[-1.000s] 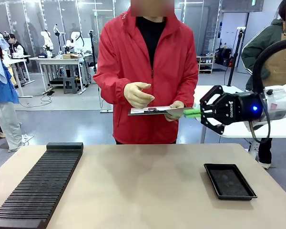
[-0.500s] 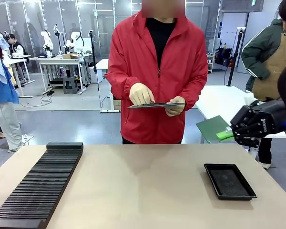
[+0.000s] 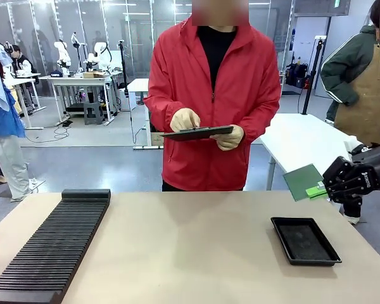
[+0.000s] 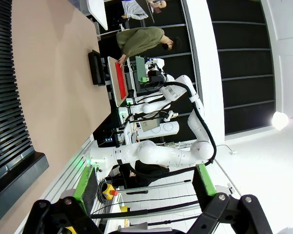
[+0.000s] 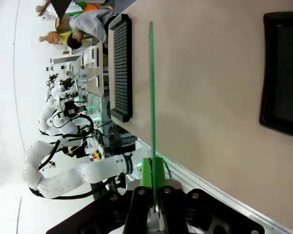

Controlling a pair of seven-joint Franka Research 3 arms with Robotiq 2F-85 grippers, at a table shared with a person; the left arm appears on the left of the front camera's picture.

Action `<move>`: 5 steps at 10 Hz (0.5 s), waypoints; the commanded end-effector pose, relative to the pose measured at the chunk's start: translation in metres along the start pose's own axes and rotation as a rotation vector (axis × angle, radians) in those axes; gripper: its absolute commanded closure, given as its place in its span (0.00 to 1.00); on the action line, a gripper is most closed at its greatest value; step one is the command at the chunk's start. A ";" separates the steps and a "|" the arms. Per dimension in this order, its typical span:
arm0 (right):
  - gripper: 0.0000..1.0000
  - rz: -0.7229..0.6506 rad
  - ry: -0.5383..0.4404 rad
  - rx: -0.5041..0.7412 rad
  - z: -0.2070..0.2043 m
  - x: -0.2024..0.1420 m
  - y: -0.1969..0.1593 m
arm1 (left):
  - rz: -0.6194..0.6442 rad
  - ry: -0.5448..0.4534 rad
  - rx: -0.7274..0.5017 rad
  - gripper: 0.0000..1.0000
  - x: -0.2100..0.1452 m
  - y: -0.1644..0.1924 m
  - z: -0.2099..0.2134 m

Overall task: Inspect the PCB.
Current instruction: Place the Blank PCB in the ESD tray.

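Note:
The PCB (image 3: 303, 181) is a thin green board held tilted in the air at the table's right side, above and behind the black tray (image 3: 304, 240). My right gripper (image 3: 318, 189) is shut on its right edge. In the right wrist view the PCB (image 5: 152, 87) shows edge-on as a thin green line rising from my shut right gripper (image 5: 154, 187). My left gripper (image 4: 144, 183) stands open with nothing between its green pads (image 4: 85, 187).
A person in a red jacket stands at the far side, holding a dark tablet (image 3: 196, 133) and touching it with one hand. A long black slotted rack (image 3: 50, 247) lies along the table's left. Bare tabletop (image 3: 190, 253) lies between rack and tray.
My right gripper has carried the PCB rightward and down, away from the person's hands, to above the tray. The person has lifted the clipboard and touches it.

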State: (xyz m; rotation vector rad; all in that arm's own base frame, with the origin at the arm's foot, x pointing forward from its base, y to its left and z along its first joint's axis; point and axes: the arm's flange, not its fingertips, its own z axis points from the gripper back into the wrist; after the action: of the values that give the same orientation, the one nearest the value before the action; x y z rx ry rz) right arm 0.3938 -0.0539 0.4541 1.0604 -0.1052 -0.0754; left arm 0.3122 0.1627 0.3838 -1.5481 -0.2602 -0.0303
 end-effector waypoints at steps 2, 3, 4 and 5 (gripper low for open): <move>0.97 0.051 -0.007 -0.002 0.000 -0.005 0.003 | -0.001 -0.001 0.003 0.00 -0.001 0.000 0.001; 0.97 0.023 -0.009 -0.002 0.002 0.000 -0.001 | -0.001 -0.001 0.003 0.00 -0.001 0.000 0.001; 0.97 0.023 -0.009 -0.002 0.002 0.000 -0.001 | -0.001 -0.001 0.003 0.00 -0.001 0.000 0.001; 0.97 0.023 -0.009 -0.002 0.002 0.000 -0.001 | -0.001 -0.001 0.003 0.00 -0.001 0.000 0.001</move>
State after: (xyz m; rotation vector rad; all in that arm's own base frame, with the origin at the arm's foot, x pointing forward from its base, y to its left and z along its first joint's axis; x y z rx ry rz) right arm 0.3931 -0.0566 0.4548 1.0576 -0.1304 -0.0540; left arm 0.3122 0.1627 0.3838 -1.5481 -0.2602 -0.0303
